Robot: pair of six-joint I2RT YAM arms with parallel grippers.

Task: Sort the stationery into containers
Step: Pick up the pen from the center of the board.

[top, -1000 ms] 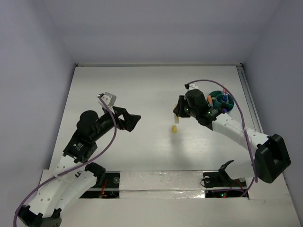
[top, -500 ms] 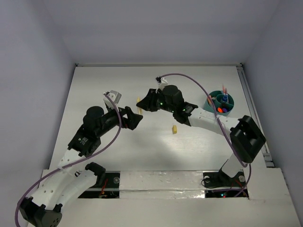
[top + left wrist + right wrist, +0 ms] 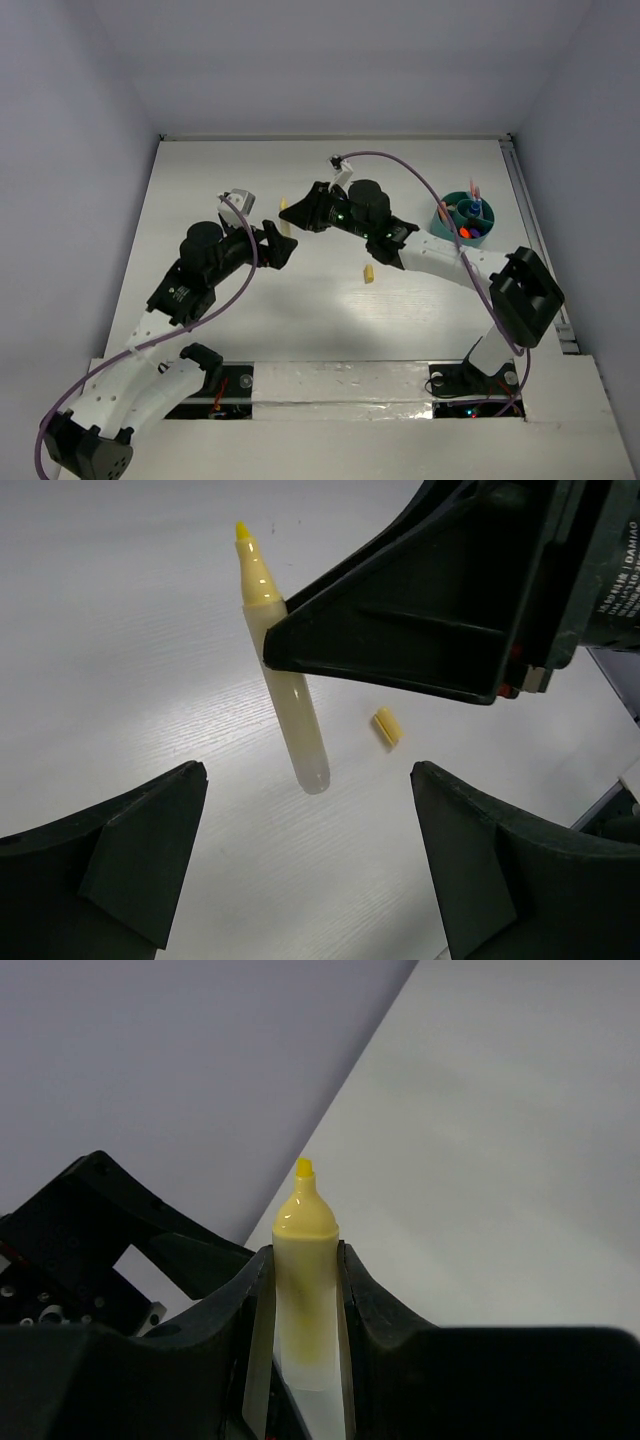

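My right gripper [image 3: 297, 212] is shut on an uncapped yellow marker [image 3: 290, 226], held left of the table's middle. In the right wrist view the marker [image 3: 305, 1260] stands pinched between the two fingers, tip pointing away. My left gripper [image 3: 280, 248] faces it from just below; its fingers [image 3: 130, 850] stand wide apart and open, and the marker's rear end [image 3: 300, 750] hangs a little beyond them, not touched. A small yellow cap [image 3: 368, 273] lies on the table. The teal organiser [image 3: 447, 212] stands at the far right with several pens upright in it.
White table with grey walls on three sides. The right arm stretches across the middle from the right edge. A metal rail [image 3: 530, 220] runs along the right side. The left gripper's dark body [image 3: 110, 1230] shows behind the marker.
The right arm has swung left from beside the organiser, carrying the marker to in front of the left gripper. The left gripper has edged up towards it and its fingers have narrowed a little.
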